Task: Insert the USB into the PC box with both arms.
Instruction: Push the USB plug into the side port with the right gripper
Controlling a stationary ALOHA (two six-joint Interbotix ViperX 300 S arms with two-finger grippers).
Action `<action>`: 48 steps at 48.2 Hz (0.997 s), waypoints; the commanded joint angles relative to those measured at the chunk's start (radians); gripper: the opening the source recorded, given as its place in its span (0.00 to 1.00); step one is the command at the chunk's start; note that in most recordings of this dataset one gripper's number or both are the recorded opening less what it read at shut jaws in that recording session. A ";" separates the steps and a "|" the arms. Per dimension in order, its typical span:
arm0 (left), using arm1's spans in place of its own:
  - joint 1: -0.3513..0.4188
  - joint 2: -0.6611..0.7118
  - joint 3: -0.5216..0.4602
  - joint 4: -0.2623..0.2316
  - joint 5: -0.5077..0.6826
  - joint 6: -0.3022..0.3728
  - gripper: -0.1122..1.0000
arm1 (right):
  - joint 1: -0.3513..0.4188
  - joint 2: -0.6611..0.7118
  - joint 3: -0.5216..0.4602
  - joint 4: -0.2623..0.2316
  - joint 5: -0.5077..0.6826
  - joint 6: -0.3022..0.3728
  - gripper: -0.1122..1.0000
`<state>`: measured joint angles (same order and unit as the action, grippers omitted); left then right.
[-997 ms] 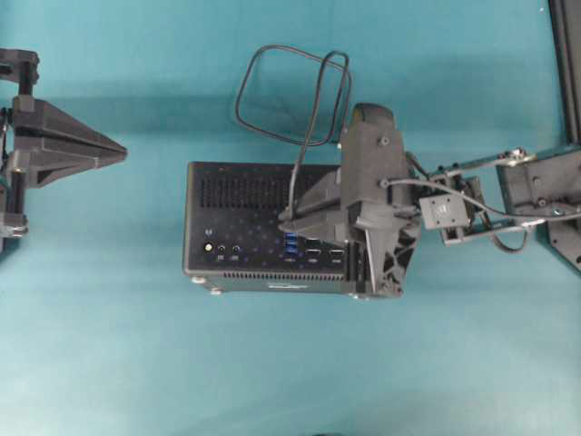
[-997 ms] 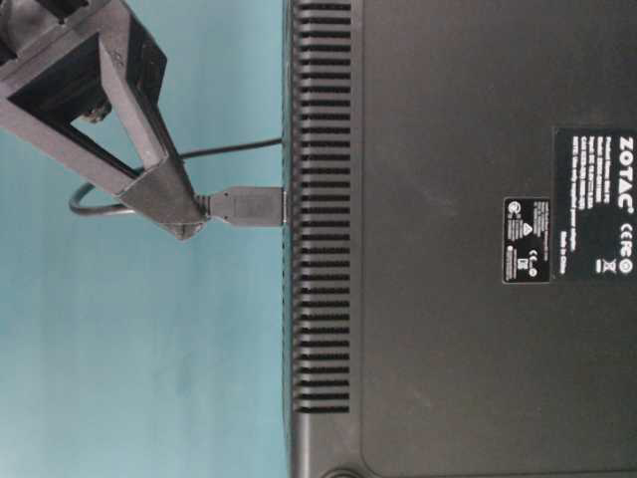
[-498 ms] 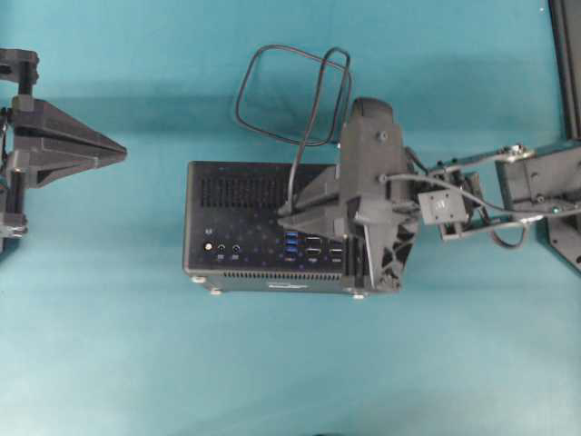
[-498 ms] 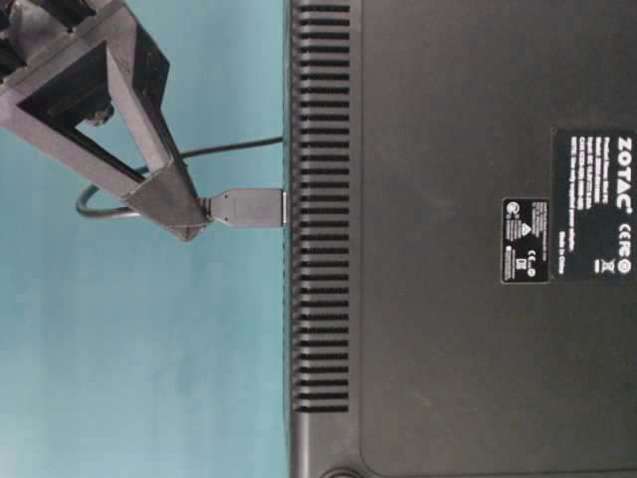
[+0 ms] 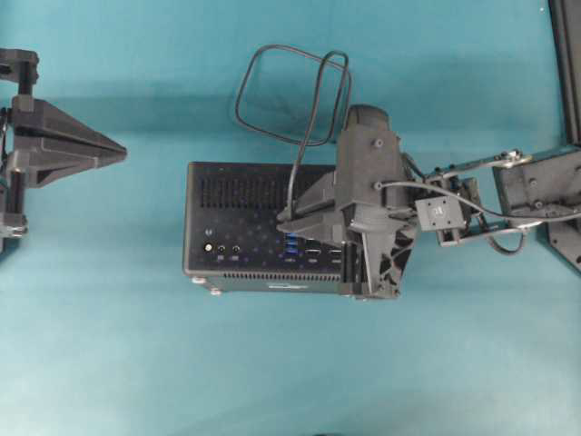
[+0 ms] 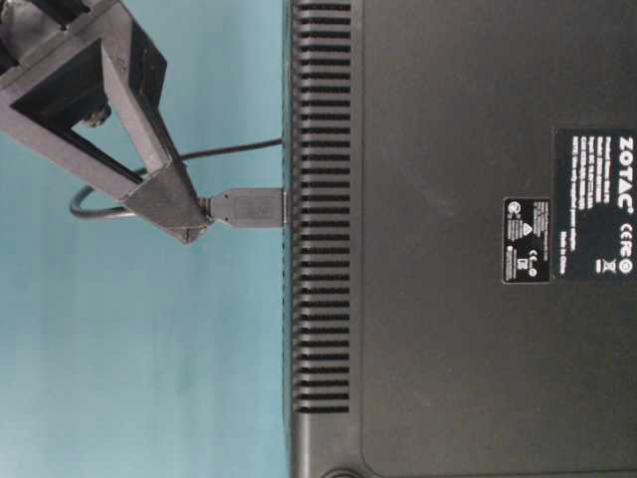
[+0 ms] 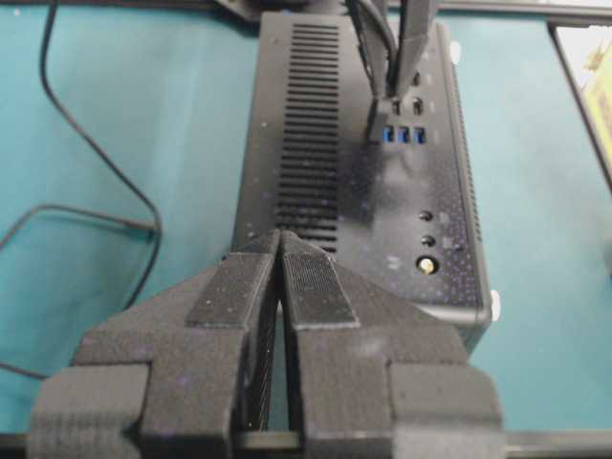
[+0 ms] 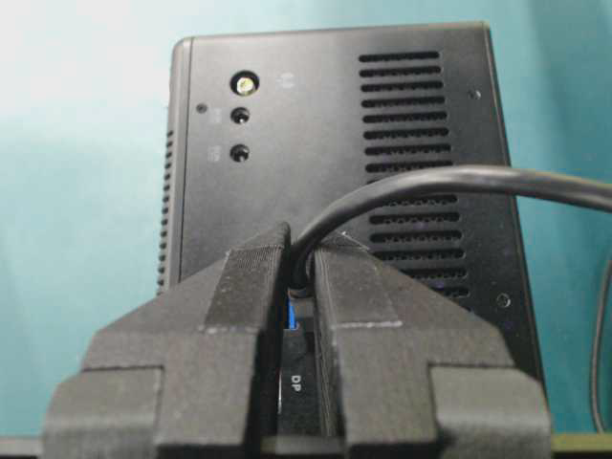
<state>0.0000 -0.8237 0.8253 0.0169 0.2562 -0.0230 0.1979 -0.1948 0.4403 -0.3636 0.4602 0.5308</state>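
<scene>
Teal cloth covers the surface [image 5: 109, 345], where the PC box [image 5: 238, 195] lies with its port face up and the USB [image 6: 249, 207] plug standing at the blue ports, its cable looping away on the far side. Our right gripper [image 8: 298, 277] is pinched nearly closed on the plug's cable end, so we should press straight along the plug's axis without tilting. Our left gripper [image 7: 279, 263], closed and empty, waits well apart to the left and would do better bracing the box
</scene>
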 commanded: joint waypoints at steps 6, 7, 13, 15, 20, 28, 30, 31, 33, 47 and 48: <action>-0.002 -0.005 -0.009 0.002 -0.009 0.002 0.17 | -0.017 0.021 0.011 -0.014 0.034 -0.005 0.19; -0.002 -0.005 -0.009 0.002 -0.009 0.002 0.17 | -0.020 0.021 0.011 -0.014 0.031 -0.005 0.19; 0.000 -0.003 -0.009 0.002 -0.011 0.002 0.17 | -0.008 0.031 0.009 -0.012 -0.002 0.002 0.19; -0.002 -0.005 -0.009 0.002 -0.009 0.002 0.17 | 0.003 0.034 0.012 -0.011 -0.011 0.008 0.19; -0.002 -0.005 -0.009 0.002 -0.009 0.002 0.17 | 0.028 0.046 0.008 0.006 -0.018 0.009 0.19; 0.000 -0.005 -0.008 0.002 -0.009 0.002 0.17 | 0.049 0.051 0.005 0.025 -0.017 0.011 0.19; -0.002 -0.005 -0.009 0.003 -0.009 0.002 0.17 | 0.048 0.051 0.005 0.025 -0.014 0.011 0.19; -0.002 -0.005 -0.009 0.003 -0.011 0.002 0.17 | 0.046 0.049 0.005 0.025 -0.014 0.011 0.19; -0.002 -0.005 -0.009 0.002 -0.009 0.002 0.17 | 0.038 0.048 0.005 0.021 -0.012 0.009 0.19; -0.002 -0.008 -0.008 0.002 -0.009 0.002 0.17 | -0.020 0.031 0.005 -0.014 0.015 0.006 0.19; -0.002 -0.009 -0.008 0.003 -0.009 0.002 0.17 | -0.021 0.031 0.005 -0.012 0.015 0.006 0.19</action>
<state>0.0000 -0.8299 0.8283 0.0169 0.2546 -0.0230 0.1887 -0.1779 0.4372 -0.3758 0.4541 0.5308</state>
